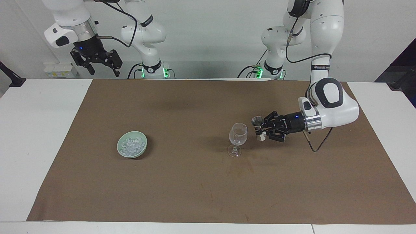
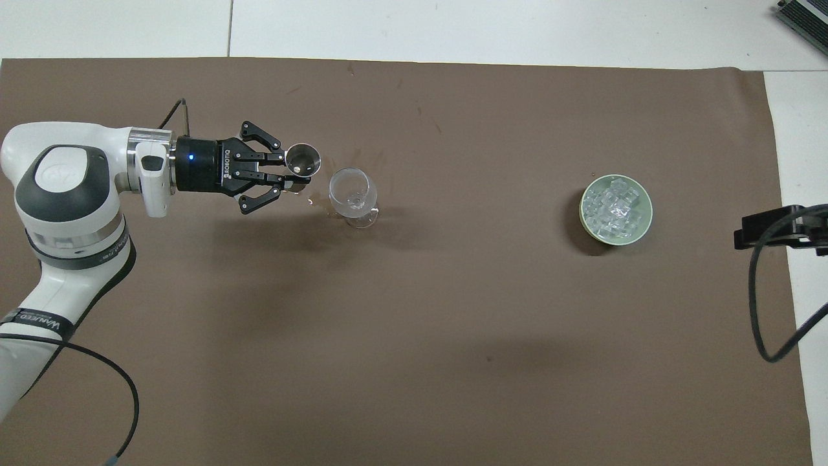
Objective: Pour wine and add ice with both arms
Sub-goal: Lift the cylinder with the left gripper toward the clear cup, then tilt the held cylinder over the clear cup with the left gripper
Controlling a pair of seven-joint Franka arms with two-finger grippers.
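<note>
The left gripper (image 1: 260, 129) is clamped on a small metal jigger (image 1: 258, 121), held upright above the brown mat (image 1: 208, 182) just beside the rim of the wine glass (image 1: 238, 134), toward the left arm's end of the table. In the overhead view the left gripper (image 2: 292, 173) points sideways at the glass (image 2: 352, 194), its outer links splayed, with the jigger's (image 2: 303, 159) open mouth facing up and not quite touching the glass. The left arm (image 1: 330, 104) comes down from its raised elbow, bends sharply at the wrist and holds the hand near level and low over the mat, forearm sloping steeply down, a black cable looping beneath it.

The glass stands upright on the mat near the middle, its bowl looking clear. The mat under and around its foot is faintly stained.

The ice (image 1: 132, 145) lies heaped in a pale green bowl (image 1: 143, 150) on the mat, well apart from the glass toward the right arm's end of the table; the overhead view shows the cubes (image 2: 611, 207) filling the bowl (image 2: 637, 230).

The right arm (image 1: 70, 19) waits high at its own edge of the table, its wrist angled down. The right gripper (image 1: 102, 70) hangs with its fingers spread wide and empty over the edge of the mat.
</note>
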